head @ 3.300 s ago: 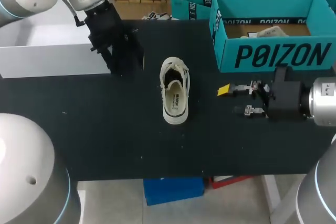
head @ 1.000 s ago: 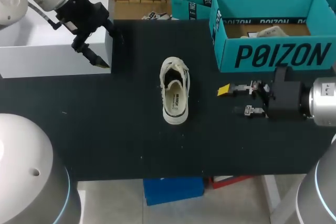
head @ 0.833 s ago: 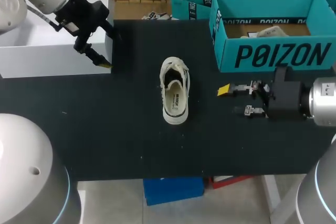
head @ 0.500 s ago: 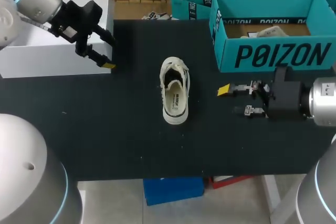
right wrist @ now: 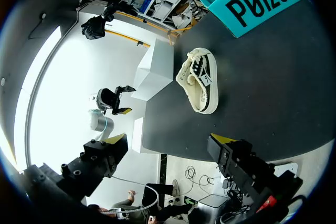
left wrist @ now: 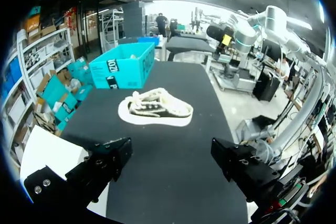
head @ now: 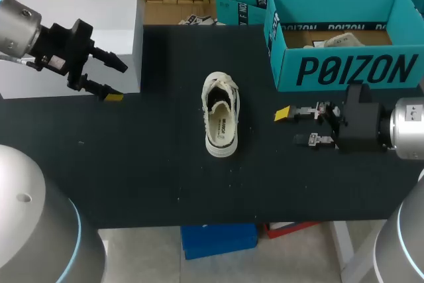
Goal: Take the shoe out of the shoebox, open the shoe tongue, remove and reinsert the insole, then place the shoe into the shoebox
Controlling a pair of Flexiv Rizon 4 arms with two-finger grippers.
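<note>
Left gripper [head: 118, 83]: fingers are spread wide with nothing between them. It is held just beside the white rectangular block [head: 73, 31], at the margin of the black tabletop [head: 159, 183]. This is judged a parked pose that leaves the working area free.

The cream low-top lace-up sneaker [head: 220, 122] is found ahead of this gripper and well apart from it. It stands on its sole on the tabletop, outside the box, with its mouth upward (whether the insole is fully seated cannot be told). It is set between the two grippers, presumably so that either can reach it.

Right gripper [head: 290, 126]: the fingers are likewise parted and empty. They are pointed at the sneaker's side, near it but not touching. A side approach is judged likely.

The teal open-topped cardboard shoebox [head: 344, 71] lies just beside this gripper, its top open for the sneaker's return.
</note>
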